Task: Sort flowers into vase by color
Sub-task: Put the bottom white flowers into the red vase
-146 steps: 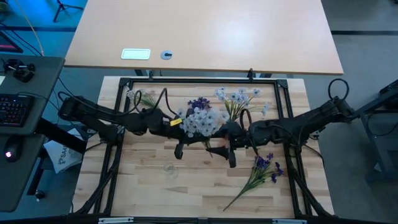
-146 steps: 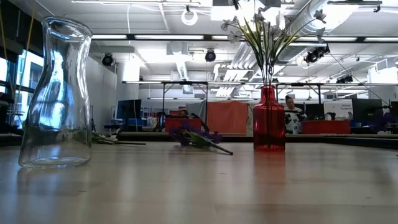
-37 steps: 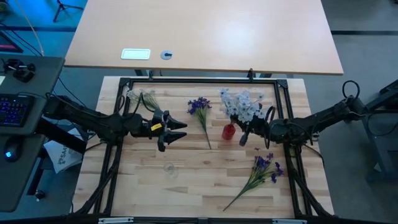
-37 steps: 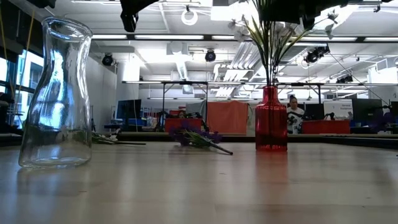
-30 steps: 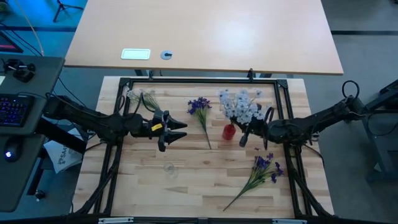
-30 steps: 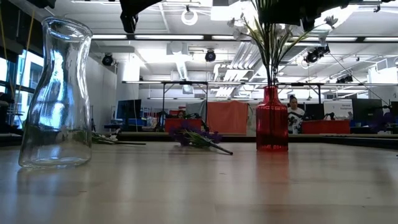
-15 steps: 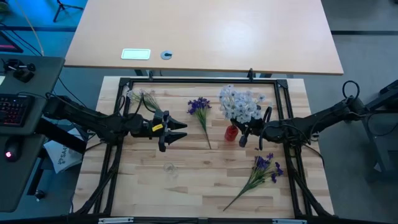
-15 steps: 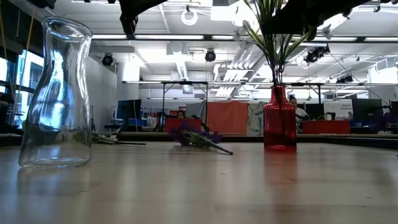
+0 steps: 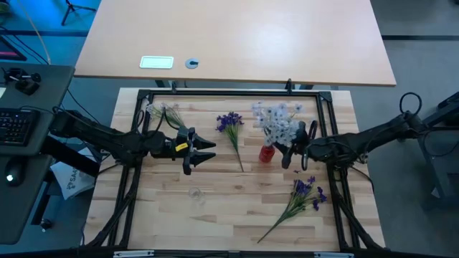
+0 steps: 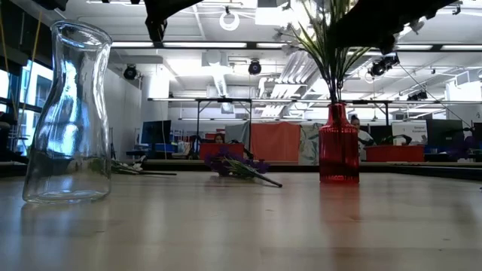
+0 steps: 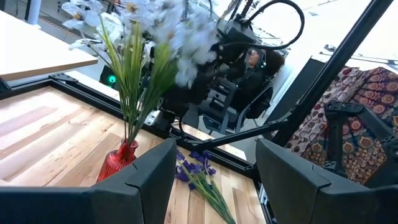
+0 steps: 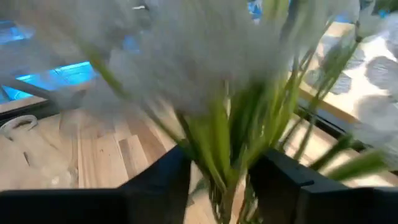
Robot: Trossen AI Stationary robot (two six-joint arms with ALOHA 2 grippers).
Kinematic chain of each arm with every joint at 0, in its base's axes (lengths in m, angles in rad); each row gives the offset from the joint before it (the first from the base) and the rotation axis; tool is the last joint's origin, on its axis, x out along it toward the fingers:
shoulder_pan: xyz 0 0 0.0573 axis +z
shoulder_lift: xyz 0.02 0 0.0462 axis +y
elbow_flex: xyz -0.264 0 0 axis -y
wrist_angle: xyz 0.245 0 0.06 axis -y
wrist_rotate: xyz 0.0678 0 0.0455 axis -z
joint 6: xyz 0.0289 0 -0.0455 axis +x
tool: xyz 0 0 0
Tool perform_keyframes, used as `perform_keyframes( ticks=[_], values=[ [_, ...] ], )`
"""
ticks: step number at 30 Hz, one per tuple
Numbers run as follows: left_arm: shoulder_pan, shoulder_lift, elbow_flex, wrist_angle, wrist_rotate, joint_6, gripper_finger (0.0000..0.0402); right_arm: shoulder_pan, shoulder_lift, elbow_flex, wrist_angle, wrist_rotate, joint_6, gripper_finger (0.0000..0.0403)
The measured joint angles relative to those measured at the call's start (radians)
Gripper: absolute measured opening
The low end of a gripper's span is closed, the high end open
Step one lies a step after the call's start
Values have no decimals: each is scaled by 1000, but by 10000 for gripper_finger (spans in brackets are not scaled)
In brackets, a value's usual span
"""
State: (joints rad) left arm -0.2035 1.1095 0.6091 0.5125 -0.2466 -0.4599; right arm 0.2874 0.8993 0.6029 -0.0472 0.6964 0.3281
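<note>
Right of centre I hold my right end effector point(image 9: 294, 152) part-open around the upright white flowers point(image 9: 276, 122) in the red vase point(image 9: 267, 153), while my open left end effector point(image 9: 204, 150) waits nearer the purple sprig point(image 9: 231, 127) lying lengthwise up-frame.

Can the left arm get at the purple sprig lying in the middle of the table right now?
Probably yes. The left tool hovers open just beside the dark purple flower sprig, with bare wooden table between them. The right tool and the red glass vase sit on the sprig's far side, out of the path.
</note>
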Motion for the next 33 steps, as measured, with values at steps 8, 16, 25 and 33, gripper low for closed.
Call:
perform_keyframes(
  ticks=[8, 16, 25, 33],
  values=[
    [0, 0, 0, 0, 0, 0, 207, 0, -112, 0, -147, -24, 67, 247],
    [0, -9, 0, 1, 0, 0, 207, 0, -242, 35, -270, -119, 76, 275],
    [17, -15, 0, 2, 0, 19, 207, 0, -271, 300, -761, -205, 116, 275],
    [30, -15, 0, 11, -1, -13, 207, 0, -274, 432, -976, -296, 291, 275]
  ],
)
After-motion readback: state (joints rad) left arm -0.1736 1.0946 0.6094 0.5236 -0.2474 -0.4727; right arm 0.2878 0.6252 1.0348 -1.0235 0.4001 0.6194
